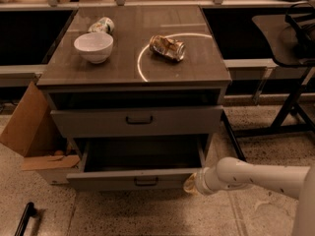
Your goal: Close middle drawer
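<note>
The middle drawer (106, 180) is pulled out and empty. Its low grey front panel has a small dark bar handle (146, 181) at the centre. Above it, the taller-fronted grey drawer (138, 121) stands slightly out from the cabinet. My gripper (190, 183) is at the end of the white arm (256, 176), which comes in from the right. It sits low against the right end of the open drawer's front panel. The lowest drawer is hidden behind the open one.
On the cabinet top stand a white bowl (93, 46), a crushed can (168, 47) and a tipped cup (101, 25). A cardboard box (30, 127) leans at the cabinet's left. A black table's legs (290, 107) stand at the right, and a dark bar (24, 218) lies on the floor.
</note>
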`<action>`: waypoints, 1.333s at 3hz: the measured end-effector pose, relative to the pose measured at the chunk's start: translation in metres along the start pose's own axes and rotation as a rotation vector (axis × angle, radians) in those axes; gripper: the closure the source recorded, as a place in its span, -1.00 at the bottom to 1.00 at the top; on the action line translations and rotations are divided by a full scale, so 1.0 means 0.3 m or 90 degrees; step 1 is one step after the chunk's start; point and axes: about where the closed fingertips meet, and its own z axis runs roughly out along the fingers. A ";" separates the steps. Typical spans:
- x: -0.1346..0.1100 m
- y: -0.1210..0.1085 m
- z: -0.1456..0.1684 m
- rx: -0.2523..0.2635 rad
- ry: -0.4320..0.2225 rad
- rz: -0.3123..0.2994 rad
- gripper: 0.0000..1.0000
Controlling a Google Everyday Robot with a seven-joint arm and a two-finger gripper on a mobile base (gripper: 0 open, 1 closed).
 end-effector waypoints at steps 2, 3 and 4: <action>-0.026 -0.091 0.052 0.021 0.021 -0.011 1.00; -0.044 -0.134 0.072 0.023 0.027 -0.028 1.00; -0.062 -0.180 0.098 0.020 0.035 -0.050 1.00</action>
